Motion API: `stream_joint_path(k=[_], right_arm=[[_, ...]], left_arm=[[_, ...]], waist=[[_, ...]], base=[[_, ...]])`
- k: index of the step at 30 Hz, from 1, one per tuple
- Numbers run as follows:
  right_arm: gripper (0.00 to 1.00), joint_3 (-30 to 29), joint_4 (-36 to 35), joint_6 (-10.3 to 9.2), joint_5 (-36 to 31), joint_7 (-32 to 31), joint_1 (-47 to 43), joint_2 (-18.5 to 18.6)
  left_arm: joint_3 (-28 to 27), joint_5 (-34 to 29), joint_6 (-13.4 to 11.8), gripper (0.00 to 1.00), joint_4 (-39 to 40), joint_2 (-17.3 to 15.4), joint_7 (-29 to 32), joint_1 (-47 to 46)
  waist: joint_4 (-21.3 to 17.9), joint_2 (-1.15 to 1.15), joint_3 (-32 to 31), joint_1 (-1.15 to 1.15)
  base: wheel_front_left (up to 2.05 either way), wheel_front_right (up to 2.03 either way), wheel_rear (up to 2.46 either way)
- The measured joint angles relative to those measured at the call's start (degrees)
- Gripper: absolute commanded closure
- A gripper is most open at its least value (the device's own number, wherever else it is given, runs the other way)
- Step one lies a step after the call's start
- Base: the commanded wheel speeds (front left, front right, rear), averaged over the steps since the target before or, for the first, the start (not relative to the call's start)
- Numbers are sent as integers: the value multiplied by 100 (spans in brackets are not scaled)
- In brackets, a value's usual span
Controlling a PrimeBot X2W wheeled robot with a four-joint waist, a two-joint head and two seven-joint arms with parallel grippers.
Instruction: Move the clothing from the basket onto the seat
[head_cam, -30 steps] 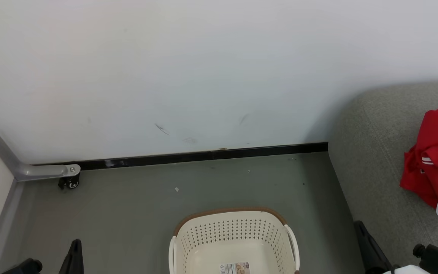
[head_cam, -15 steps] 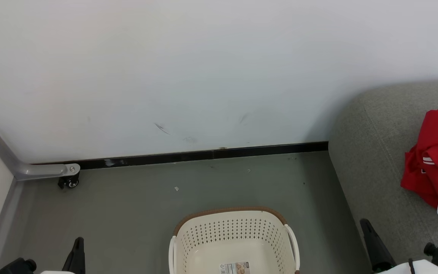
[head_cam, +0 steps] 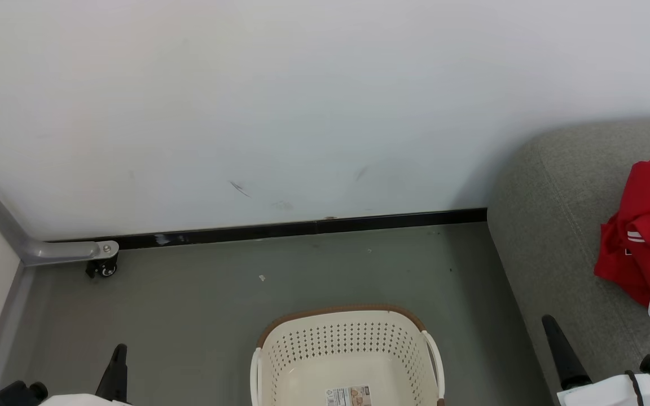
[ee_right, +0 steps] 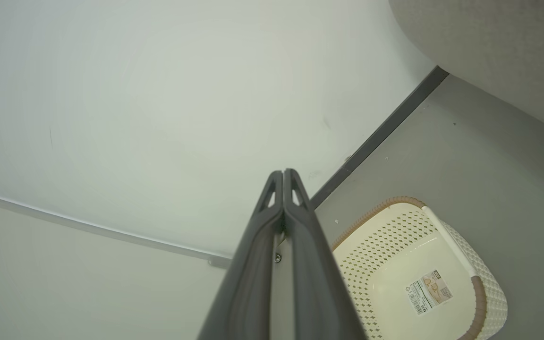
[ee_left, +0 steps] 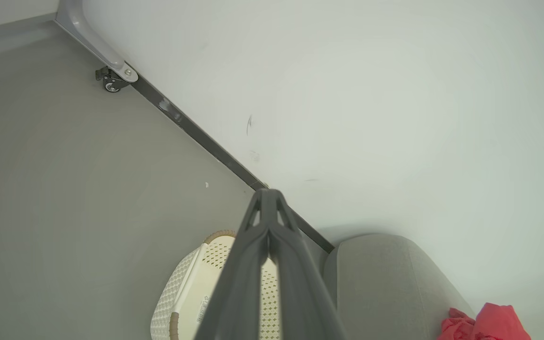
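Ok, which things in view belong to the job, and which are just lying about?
Job: red clothing; basket, empty; grey seat, with the clothing on it.
Lying about: caster wheel; small white scrap.

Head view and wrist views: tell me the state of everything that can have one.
basket: upright on the floor, empty apart from its label.
clothing: crumpled heap lying on the seat.
seat: bearing the clothing.
left gripper: shut, holding nothing.
right gripper: shut, holding nothing.
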State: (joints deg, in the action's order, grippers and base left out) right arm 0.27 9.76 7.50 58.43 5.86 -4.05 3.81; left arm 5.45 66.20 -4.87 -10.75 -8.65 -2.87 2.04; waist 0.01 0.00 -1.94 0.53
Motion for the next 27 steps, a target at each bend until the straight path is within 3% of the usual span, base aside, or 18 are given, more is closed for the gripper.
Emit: stream_joint_path(k=[10, 27], right_arm=[[100, -40, 135, 0, 896, -159, 197, 58], [100, -100, 299, 0, 2407, -443, 464, 157]], left_arm=[[-210, 613, 260, 100, -96, 154, 215, -91], [-578, 1631, 677, 100, -244, 383, 541, -287]], waist=[[0, 0, 77, -39], [-1, 0, 161, -48]], base=[[0, 0, 0], [0, 0, 0]])
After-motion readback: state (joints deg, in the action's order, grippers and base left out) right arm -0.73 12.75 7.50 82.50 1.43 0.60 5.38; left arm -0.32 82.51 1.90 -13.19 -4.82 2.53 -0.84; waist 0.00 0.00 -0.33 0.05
